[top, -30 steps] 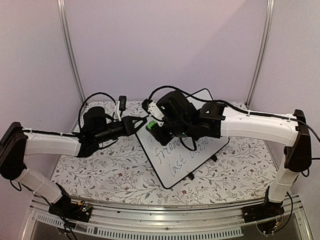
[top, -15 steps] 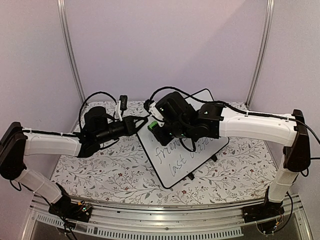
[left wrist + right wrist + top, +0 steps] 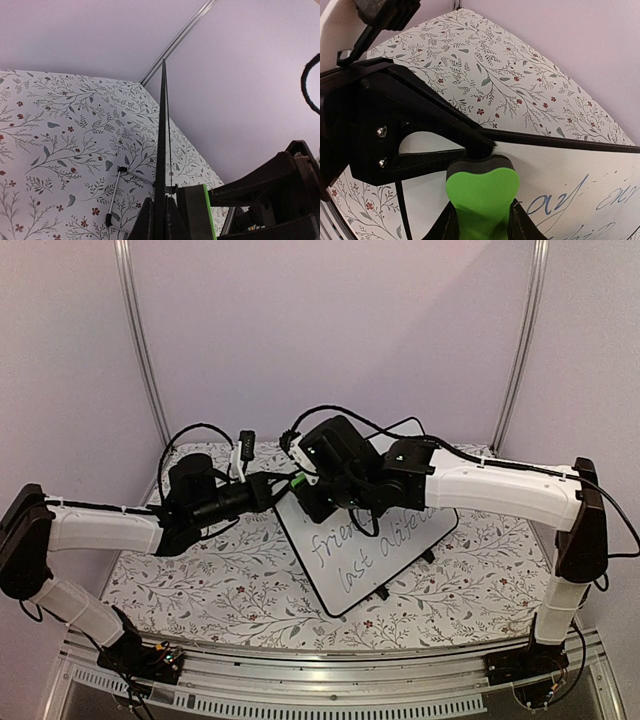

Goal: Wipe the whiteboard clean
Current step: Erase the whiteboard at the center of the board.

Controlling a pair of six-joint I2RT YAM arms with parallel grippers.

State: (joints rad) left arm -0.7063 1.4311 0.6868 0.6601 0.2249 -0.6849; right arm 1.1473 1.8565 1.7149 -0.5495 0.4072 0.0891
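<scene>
The whiteboard (image 3: 372, 562) stands tilted on the table with dark handwriting (image 3: 350, 550) across its lower half. My left gripper (image 3: 284, 486) is shut on its upper left edge. In the left wrist view the board shows edge-on as a thin black line (image 3: 163, 125) rising from between the jaws of the left gripper (image 3: 160, 202). My right gripper (image 3: 481, 212) is shut on a green eraser (image 3: 481, 192) with a dark felt face. The felt presses on the white surface (image 3: 570, 162) at the corner, right beside the left gripper's fingers (image 3: 420, 117). The eraser (image 3: 197, 212) also shows in the left wrist view.
A floral cloth (image 3: 200, 580) covers the table. The board's thin metal stand leg (image 3: 113, 192) and black clip feet (image 3: 383, 593) rest on it. Lilac walls with metal poles (image 3: 140, 350) close the back. Black cables loop above both wrists.
The right arm has moved the eraser only slightly, up and left, at the board's corner beside the left gripper. The left arm and the board have stayed in place.
</scene>
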